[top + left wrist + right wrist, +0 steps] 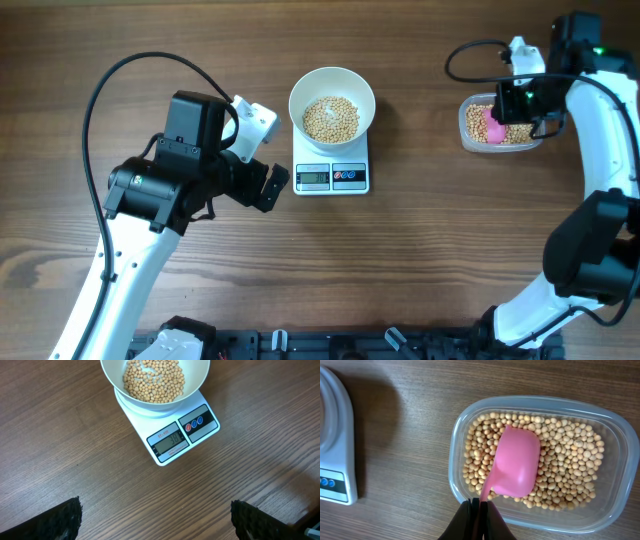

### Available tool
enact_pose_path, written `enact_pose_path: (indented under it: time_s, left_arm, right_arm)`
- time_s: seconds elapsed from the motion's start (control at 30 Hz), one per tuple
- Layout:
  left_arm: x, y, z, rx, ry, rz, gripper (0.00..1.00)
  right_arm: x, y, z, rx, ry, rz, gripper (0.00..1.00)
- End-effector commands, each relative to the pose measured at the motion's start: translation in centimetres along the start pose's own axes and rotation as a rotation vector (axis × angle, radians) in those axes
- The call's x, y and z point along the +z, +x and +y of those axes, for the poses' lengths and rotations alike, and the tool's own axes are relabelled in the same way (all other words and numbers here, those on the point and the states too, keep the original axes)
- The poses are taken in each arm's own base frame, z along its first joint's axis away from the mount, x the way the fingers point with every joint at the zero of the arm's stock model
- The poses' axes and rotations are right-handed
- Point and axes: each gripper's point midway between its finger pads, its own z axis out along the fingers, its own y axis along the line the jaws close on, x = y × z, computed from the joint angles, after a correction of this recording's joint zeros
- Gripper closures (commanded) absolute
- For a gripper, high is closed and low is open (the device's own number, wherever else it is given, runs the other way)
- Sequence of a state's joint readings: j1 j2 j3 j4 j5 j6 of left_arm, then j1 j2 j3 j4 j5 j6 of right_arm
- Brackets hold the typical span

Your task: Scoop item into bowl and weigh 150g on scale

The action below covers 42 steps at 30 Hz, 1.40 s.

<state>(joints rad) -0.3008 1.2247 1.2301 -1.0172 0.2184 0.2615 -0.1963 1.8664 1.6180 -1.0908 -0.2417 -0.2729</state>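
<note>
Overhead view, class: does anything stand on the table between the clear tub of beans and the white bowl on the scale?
Nothing visible does. Only bare table lies between the tub and the bowl on the scale. The right gripper, shut on the pink scoop, has it in the tub's beans.

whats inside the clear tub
Tan beans and a pink scoop, its handle pinched by the right gripper. What lies under the scoop is covered.

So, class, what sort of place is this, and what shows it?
Likely a robot lab bench: bare wooden table, two robot arms, and a kitchen scale carrying a bowl of beans.
</note>
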Motion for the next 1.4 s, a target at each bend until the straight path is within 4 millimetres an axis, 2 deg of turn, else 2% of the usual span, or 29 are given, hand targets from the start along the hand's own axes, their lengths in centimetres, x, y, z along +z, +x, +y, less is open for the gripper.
enact_pose_path:
  time_s: [0.0, 0.23, 0.67, 0.8, 0.97, 1.2, 1.37]
  left_arm:
    - [-0.3, -0.4, 0.1, 0.019, 0.000, -0.016, 0.00]
    - [-0.3, -0.4, 0.1, 0.019, 0.000, -0.016, 0.00]
    - [-0.3, -0.4, 0.1, 0.019, 0.000, -0.016, 0.00]
    - [-0.3, -0.4, 0.1, 0.019, 0.000, -0.016, 0.00]
    - [-0.3, -0.4, 0.1, 0.019, 0.000, -0.016, 0.00]
    - [-0.3, -0.4, 0.1, 0.019, 0.000, -0.016, 0.00]
    - [-0.3, -0.4, 0.1, 0.019, 0.000, -0.016, 0.00]
  right_arm:
    - [0.6, 0.1, 0.0, 0.059, -0.096, -0.013, 0.96]
    - [-0.3, 0.1, -1.2, 0.121, -0.166, -0.056, 0.96]
    - [-1.2, 1.8, -2.0, 0.164, -0.242, -0.041, 0.96]
    - [-1.0, 1.4, -2.0, 0.165, -0.262, -0.059, 0.96]
    - [0.8, 1.4, -1.9, 0.179, -0.296, -0.027, 0.96]
    - [0.3, 0.7, -1.6, 0.188, -0.354, -0.072, 0.96]
    - [-0.3, 1.1, -3.2, 0.236, -0.363, -0.097, 0.96]
